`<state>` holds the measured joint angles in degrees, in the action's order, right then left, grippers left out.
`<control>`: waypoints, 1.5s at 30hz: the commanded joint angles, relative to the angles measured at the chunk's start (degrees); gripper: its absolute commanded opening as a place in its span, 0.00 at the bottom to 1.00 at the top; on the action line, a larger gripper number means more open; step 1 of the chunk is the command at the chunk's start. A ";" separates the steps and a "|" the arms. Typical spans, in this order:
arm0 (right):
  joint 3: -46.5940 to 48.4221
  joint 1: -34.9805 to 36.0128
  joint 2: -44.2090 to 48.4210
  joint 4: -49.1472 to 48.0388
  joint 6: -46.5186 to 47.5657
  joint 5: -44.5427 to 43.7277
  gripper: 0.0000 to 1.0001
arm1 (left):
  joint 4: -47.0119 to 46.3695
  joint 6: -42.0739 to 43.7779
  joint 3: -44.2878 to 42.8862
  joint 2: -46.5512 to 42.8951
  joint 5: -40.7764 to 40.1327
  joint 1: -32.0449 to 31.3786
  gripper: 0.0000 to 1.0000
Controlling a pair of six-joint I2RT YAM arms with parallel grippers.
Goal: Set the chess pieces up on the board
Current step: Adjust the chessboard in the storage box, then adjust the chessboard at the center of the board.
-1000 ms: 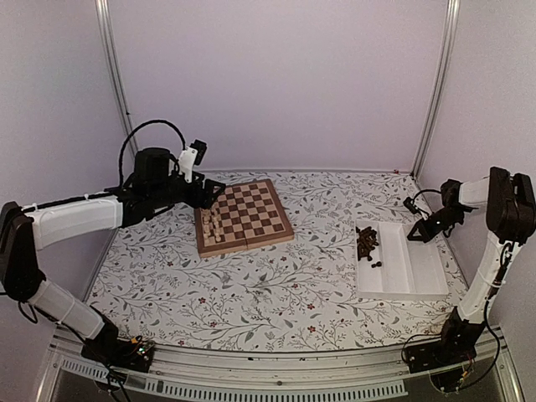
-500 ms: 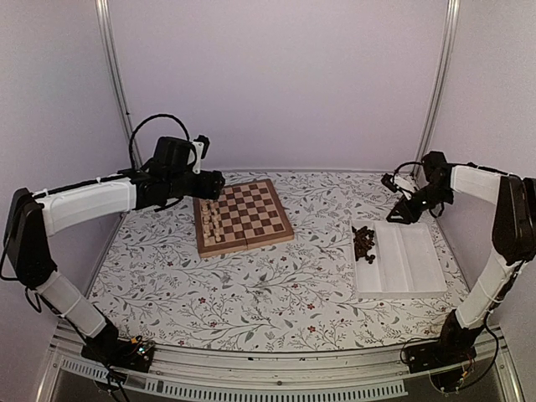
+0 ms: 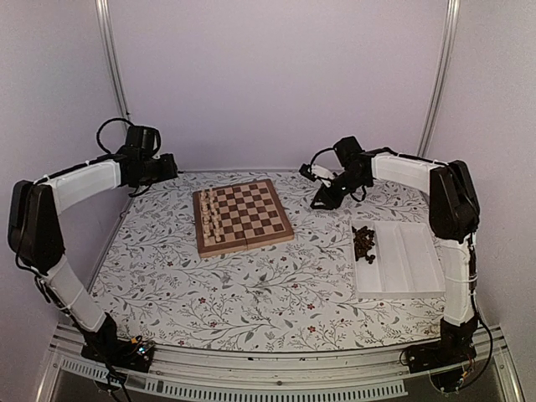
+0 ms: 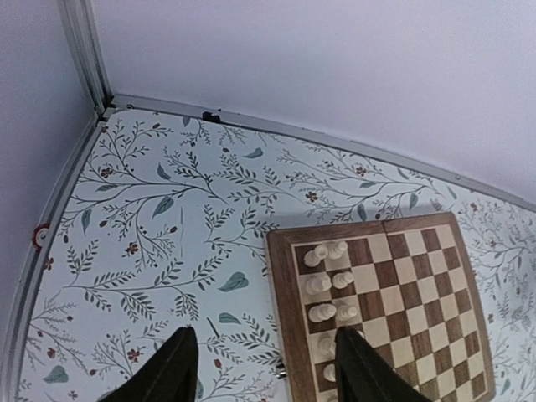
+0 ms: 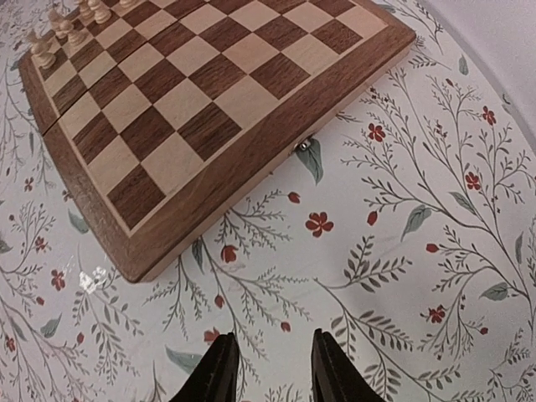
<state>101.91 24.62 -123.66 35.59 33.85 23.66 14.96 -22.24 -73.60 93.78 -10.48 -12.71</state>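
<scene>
- Overhead: my left pincer [image 3: 164,167] and right pincer [image 3: 321,199] hang on either side of the board. The dark chess pieces [image 3: 364,243] lie heaped in the white tray [image 3: 414,268], shapes unreadable, off the board [image 3: 266,209].
- Left wrist: my left fingertips [image 4: 178,373] stand wide apart, empty. The board runs off-frame, with pale chessmen [image 4: 327,285] along its edge.
- Right wrist: my right fingertips [image 5: 219,373] stand partly apart, gripping nothing, over flowered cloth [image 5: 402,209] near the board's corner. The tray is out of this view.

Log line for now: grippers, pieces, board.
left gripper: open, empty, left of board | right gripper: open, empty, right of board | dark pieces: in tray, none on board | pale pieces: on board, left side
</scene>
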 commanded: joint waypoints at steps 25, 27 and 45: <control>3.47 12.75 -16.65 -4.73 -5.13 -8.06 0.29 | -2.15 -1.27 -24.18 38.25 19.61 10.59 0.07; 2.69 13.57 -16.17 -5.13 -5.06 -8.20 0.29 | -1.77 -0.58 -26.30 40.53 20.54 10.75 0.06; -0.15 22.46 -15.32 -5.35 -4.21 -7.06 0.30 | -5.26 3.48 -32.63 47.85 42.09 10.61 0.04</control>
<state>105.65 43.92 -137.53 23.81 28.58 15.51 12.58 -19.68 -107.50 141.71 23.40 -1.69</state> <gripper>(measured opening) 0.293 0.042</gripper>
